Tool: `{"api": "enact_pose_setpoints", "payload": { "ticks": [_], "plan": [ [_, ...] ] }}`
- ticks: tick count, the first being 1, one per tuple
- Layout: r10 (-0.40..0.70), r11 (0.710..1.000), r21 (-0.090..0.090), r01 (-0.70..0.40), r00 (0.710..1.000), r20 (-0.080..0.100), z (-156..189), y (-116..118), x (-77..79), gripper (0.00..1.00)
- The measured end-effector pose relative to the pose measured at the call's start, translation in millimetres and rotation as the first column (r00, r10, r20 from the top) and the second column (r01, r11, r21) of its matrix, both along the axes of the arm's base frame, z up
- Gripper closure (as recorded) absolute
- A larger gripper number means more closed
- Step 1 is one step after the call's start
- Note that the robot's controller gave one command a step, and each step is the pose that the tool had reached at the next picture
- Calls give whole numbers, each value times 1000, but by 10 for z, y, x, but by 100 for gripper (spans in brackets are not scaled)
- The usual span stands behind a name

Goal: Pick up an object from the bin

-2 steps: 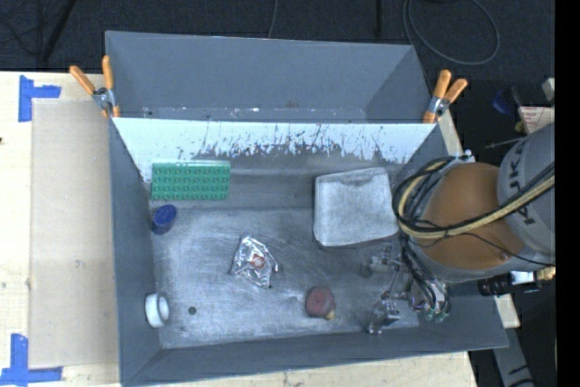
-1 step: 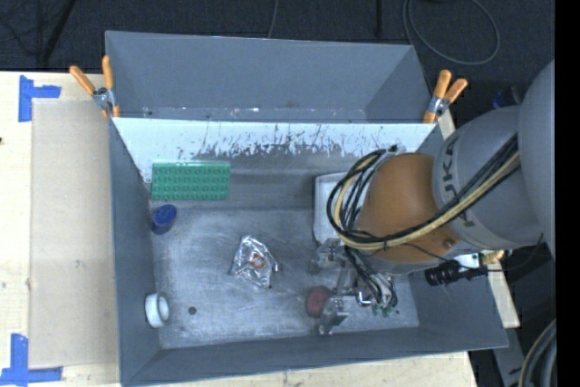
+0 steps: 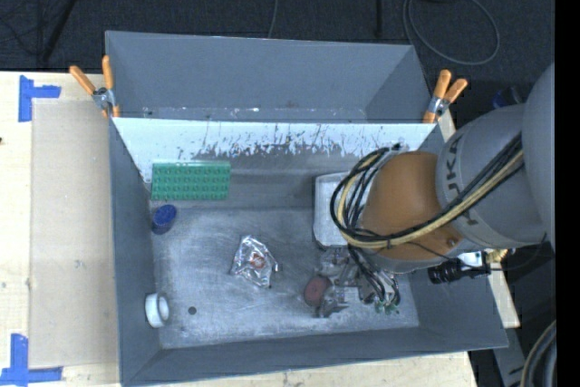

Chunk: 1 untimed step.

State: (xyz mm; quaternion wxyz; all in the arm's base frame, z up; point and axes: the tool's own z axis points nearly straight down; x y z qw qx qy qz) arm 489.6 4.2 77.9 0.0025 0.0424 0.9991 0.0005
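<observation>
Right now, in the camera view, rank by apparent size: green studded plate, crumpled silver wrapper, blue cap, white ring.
1. green studded plate
2. crumpled silver wrapper
3. blue cap and white ring: these look much alike, so I leave them unranked.

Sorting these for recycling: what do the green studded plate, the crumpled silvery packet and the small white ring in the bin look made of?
Green studded plate: likely hard moulded plastic, matte, with regular rows of studs.
Silvery packet: apparently thin foil or metallised film, shiny and creased.
White ring: smooth white, perhaps plastic or tape; unclear.
</observation>
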Motion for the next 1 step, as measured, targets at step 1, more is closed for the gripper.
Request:
{"api": "enact_pose_setpoints", "payload": {
  "ticks": [1],
  "plan": [
    [215,977,-2,-215,977,2,1537,2,-67,100]
  ]
}}
